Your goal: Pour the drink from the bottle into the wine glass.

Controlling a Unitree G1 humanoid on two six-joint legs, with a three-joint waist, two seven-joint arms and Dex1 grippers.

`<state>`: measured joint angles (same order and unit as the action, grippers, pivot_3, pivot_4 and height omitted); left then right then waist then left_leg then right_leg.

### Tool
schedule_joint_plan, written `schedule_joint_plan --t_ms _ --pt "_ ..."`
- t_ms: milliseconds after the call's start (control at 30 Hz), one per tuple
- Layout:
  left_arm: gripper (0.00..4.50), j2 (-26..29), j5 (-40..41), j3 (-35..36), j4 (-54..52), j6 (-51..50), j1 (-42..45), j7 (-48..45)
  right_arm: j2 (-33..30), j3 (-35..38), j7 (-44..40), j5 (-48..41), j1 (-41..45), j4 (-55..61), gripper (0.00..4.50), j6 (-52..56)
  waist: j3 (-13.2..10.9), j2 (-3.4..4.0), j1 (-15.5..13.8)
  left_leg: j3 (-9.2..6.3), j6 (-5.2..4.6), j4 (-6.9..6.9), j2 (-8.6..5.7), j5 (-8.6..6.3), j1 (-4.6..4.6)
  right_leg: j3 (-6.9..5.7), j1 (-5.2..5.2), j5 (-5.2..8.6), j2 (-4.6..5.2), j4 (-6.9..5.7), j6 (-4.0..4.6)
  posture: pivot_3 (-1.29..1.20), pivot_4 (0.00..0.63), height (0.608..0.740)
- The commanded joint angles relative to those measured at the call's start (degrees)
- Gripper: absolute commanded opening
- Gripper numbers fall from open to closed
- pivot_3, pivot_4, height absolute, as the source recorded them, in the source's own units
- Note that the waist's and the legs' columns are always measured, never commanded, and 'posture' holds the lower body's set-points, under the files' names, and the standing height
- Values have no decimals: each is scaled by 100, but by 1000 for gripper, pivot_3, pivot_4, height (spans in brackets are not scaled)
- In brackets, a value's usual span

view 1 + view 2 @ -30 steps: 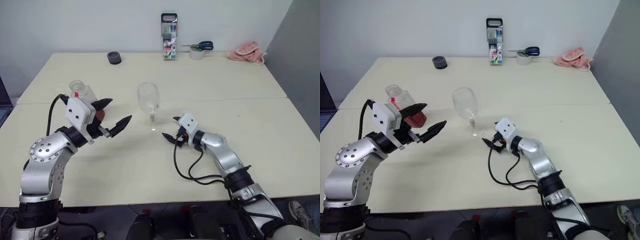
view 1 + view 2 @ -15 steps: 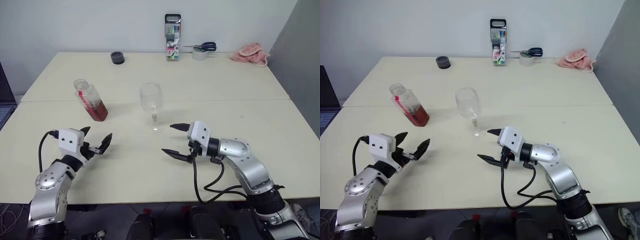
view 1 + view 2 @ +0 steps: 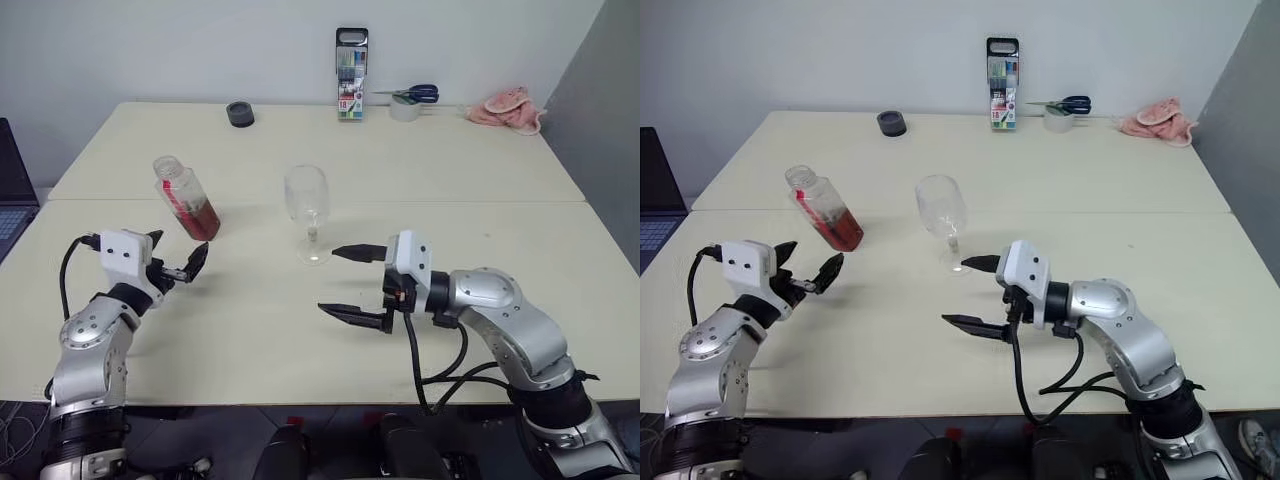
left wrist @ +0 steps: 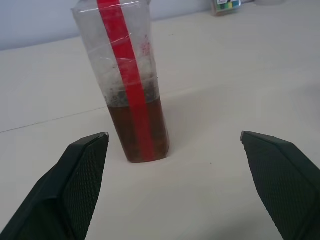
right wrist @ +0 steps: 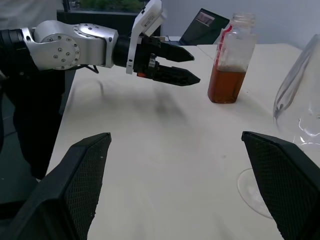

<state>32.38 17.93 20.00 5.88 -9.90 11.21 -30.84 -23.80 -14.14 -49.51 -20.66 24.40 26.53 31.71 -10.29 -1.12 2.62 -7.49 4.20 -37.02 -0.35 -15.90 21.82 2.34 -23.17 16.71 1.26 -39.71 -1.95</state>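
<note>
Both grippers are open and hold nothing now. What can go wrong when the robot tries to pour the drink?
1. The small clear plastic bottle has no cap, so a bump from the left gripper could spill the reddish-brown drink.
2. The clear stemmed wine glass stands unheld on a narrow foot; the right gripper, close beside it, might tip it.

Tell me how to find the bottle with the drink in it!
Look at the big cream table, on the robot's left side. Beside the empty wine glass stands a small clear bottle, capless, with a red strip and reddish-brown drink at its bottom.
</note>
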Motion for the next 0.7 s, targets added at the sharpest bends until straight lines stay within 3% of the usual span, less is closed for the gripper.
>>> schedule_joint_plan --t_ms 33,700 --pt "4500 142 34 -10 39 -29 264 -70 13 117 124 -145 157 273 4466 20 0 0 -2 0 0 0 0 0 0 0 0 0 0 0 0 0 150 740" --pt "4500 369 -106 -11 1404 -142 1410 170 -9 205 379 -477 464 300 4466 247 0 -1 5 -1 2 -1 -2 1 3 -1 -1 0 0 0 0 0 150 740"
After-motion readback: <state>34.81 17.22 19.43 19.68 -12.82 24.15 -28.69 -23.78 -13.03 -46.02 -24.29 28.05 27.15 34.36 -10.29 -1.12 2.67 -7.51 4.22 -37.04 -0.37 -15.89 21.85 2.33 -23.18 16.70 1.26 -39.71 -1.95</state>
